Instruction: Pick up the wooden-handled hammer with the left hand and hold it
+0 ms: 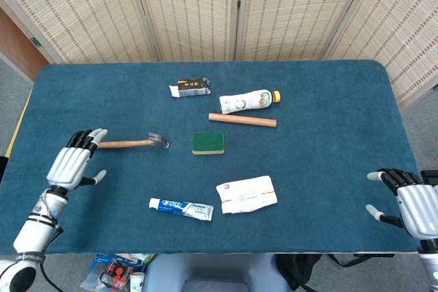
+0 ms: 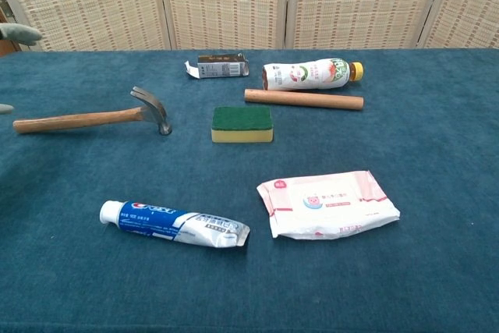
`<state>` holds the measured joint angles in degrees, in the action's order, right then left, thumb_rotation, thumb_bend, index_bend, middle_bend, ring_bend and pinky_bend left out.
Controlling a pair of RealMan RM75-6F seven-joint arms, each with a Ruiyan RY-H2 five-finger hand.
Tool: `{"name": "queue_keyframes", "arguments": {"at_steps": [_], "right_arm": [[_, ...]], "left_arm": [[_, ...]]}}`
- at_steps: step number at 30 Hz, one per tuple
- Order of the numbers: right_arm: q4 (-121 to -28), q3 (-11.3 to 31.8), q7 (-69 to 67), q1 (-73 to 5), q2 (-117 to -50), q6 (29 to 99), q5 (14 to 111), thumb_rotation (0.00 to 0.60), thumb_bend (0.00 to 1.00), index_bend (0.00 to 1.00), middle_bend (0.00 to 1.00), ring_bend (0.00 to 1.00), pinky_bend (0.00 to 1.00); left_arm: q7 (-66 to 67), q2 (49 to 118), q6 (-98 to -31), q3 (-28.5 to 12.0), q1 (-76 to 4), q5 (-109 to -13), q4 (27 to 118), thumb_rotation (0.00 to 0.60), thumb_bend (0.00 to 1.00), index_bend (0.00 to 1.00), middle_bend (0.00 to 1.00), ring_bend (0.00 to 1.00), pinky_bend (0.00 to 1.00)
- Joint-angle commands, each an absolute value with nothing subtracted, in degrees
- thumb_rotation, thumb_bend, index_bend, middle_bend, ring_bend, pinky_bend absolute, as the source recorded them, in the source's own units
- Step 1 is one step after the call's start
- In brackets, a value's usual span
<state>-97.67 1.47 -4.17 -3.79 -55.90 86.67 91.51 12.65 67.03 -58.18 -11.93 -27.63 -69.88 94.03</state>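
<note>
The wooden-handled hammer [image 1: 130, 143] lies flat on the blue table, metal head to the right, handle pointing left; the chest view shows the hammer [image 2: 93, 118] at its left side. My left hand [image 1: 71, 163] hovers open over the handle's left end, fingers spread, holding nothing. In the chest view only two fingertips of the left hand [image 2: 19, 33] poke in at the left edge. My right hand [image 1: 410, 206] stays open at the table's near right corner, far from the hammer.
A green sponge [image 1: 208, 143] sits just right of the hammer head. Behind it lie a wooden rod [image 1: 242, 120], a bottle [image 1: 249, 101] and a small dark box [image 1: 190, 88]. A toothpaste tube [image 1: 181, 208] and a wipes pack [image 1: 246, 193] lie nearer me.
</note>
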Motion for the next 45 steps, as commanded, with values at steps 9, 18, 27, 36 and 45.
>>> {"name": "queue_keyframes", "arguments": {"at_steps": [9, 18, 27, 36, 45], "right_arm": [[-97.17, 1.59, -4.71, -3.51, -55.83, 86.4, 90.44, 0.6, 0.14, 0.34, 0.33, 0.27, 0.31], [-96.36, 1.86, -5.67, -3.74, -55.83, 85.6, 89.56, 0.6, 0.14, 0.34, 0.33, 0.27, 0.31], [-95.83, 2.02, -6.26, -3.96, -55.74, 84.72, 88.7, 0.6, 0.14, 0.34, 0.33, 0.27, 0.31], [-95.28, 2.07, -6.83, -3.86, -55.8, 84.48, 88.19, 0.6, 0.14, 0.34, 0.33, 0.27, 0.31], [-95.46, 2.02, -7.12, -3.65, -55.4, 84.19, 87.66, 0.6, 0.14, 0.34, 0.33, 0.27, 0.31]], "left_arm": [[27.15, 77.07, -45.63, -13.71, -41.75, -48.78, 81.54, 0.6, 0.26, 0.03, 0.0, 0.0, 0.0], [33.83, 82.4, -42.18, -11.15, -48.53, -37.32, 73.83, 0.6, 0.26, 0.12, 0.07, 0.0, 0.0], [35.92, 85.59, -40.16, -8.81, -52.04, -31.82, 68.81, 0.6, 0.26, 0.19, 0.15, 0.03, 0.0], [36.13, 86.89, -39.43, -7.62, -54.31, -28.88, 67.13, 0.6, 0.3, 0.24, 0.23, 0.08, 0.0], [35.53, 87.62, -39.04, -6.76, -55.67, -27.77, 65.98, 0.6, 0.45, 0.28, 0.27, 0.12, 0.0]]}}
